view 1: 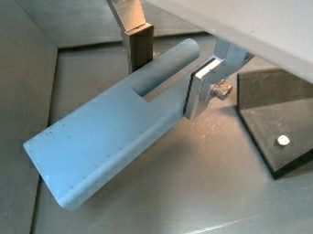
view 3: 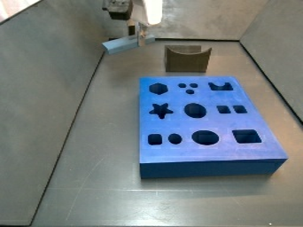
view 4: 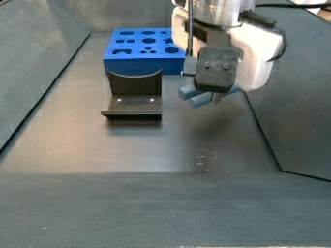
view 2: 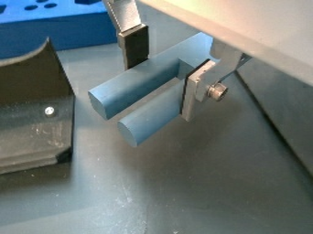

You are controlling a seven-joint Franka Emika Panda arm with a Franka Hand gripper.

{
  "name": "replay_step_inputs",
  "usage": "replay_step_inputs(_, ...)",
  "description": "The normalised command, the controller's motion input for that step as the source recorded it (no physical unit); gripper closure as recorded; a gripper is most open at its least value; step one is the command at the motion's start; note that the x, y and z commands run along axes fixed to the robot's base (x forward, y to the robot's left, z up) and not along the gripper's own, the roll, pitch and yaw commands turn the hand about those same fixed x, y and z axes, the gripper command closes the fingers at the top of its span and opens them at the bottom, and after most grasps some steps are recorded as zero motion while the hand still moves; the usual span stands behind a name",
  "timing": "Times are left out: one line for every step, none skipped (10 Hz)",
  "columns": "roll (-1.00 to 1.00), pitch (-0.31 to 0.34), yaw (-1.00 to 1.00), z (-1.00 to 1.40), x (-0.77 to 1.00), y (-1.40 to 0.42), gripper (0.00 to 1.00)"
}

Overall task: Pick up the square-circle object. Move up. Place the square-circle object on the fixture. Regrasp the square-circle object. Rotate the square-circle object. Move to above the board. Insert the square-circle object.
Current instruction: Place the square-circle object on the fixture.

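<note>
- Holding the square-circle object [view 1: 104, 137] in the pincer [view 1: 171, 64]; I see it in both wrist views, second one here [view 2: 145, 99].
- Pincer [view 2: 166, 57] is clamped on the bar: one finger [view 1: 138, 50] with its dark pad sits against one side, the other finger [view 1: 204, 87] against the opposite side. Same in the other wrist picture, fingers at [view 2: 134, 46] and [view 2: 199, 87].
- Bar is pale grey-blue, one end squared off, one part rounded; it sticks out past the fingers, tilted.
- In a side view the pincer [view 3: 133, 35] hangs near the far end of the floor, bar [view 3: 119, 43] poking out of it, clear of the floor.
- In a side view the pincer [view 4: 207, 82] and bar [view 4: 196, 96] are up in the air, beside the fixture [view 4: 134, 95], not touching it.
- Fixture: dark bracket on a base plate, standing on the floor; brownish with a notched top from the other side [view 3: 185, 58]. Also shows in the wrist views [view 1: 284, 128] [view 2: 31, 110].
- Board [view 3: 207, 124], bright blue with star, round, square, oval holes, lies flat on the floor just in front of the fixture; far end in [view 4: 139, 48], corner visible in [view 2: 49, 23].
- Bar is well apart from the board, off to the side of the fixture.
</note>
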Motion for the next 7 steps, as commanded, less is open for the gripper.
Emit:
replay_step_inputs(-0.01,0.01,0.0,1.0,0.0,0.0,1.0)
replay_step_inputs(-0.02,0.014,0.0,1.0,-0.01,0.0,1.0)
replay_step_inputs(-0.03,0.012,0.01,1.0,-0.01,-0.01,1.0)
replay_step_inputs(-0.05,0.014,0.02,1.0,-0.02,-0.01,1.0)
replay_step_inputs(-0.06,0.014,0.02,1.0,-0.02,-0.02,1.0)
replay_step_inputs(-0.07,0.015,0.03,1.0,-0.02,-0.02,1.0)
replay_step_inputs(-0.09,0.016,0.03,0.86,-0.02,-0.02,1.0)
